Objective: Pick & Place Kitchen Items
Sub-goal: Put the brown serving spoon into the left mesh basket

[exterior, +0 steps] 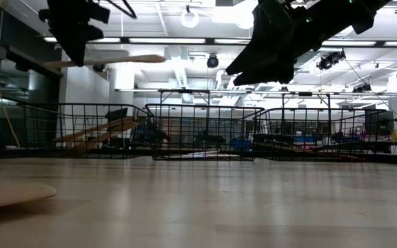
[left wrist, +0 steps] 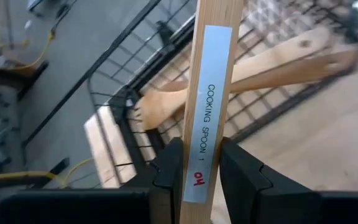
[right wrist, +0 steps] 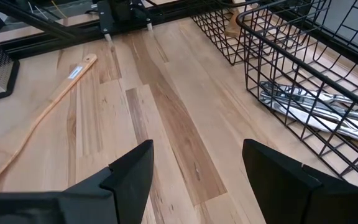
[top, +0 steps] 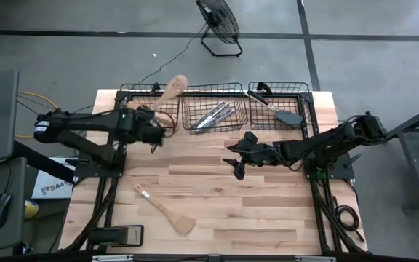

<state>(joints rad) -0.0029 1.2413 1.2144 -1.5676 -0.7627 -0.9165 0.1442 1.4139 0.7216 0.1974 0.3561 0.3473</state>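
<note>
Left gripper: the left gripper [left wrist: 201, 177] hangs in the air over the table's far left part, at about 10 o'clock from the table's middle, just in front of the left basket [top: 133, 98]; its jaws pinch the handle of a wooden cooking spoon [left wrist: 207, 93].
Held spoon: it carries a pale label reading "COOKING SPOON 1"; in the high view its bowl points to 1 o'clock over the basket's far rim.
Left basket: more wooden utensils [left wrist: 253, 68] lie slanted inside it.
Table spatula: a wooden spatula [top: 164, 209] lies flat on the table [top: 253, 204] at about 7 o'clock from the middle, well apart from both grippers, its blade toward 4 o'clock.
Middle basket: the middle basket [top: 195, 91] holds silver metal knives [top: 213, 115] lying together.
Right gripper: the right gripper [right wrist: 197, 168] hovers above the bare boards near the table's middle, just in front of the middle basket; its jaws stand spread, with nothing between them.
Right basket: the right basket [top: 305, 98] holds a black turner [top: 289, 116] with a red-marked handle.
</note>
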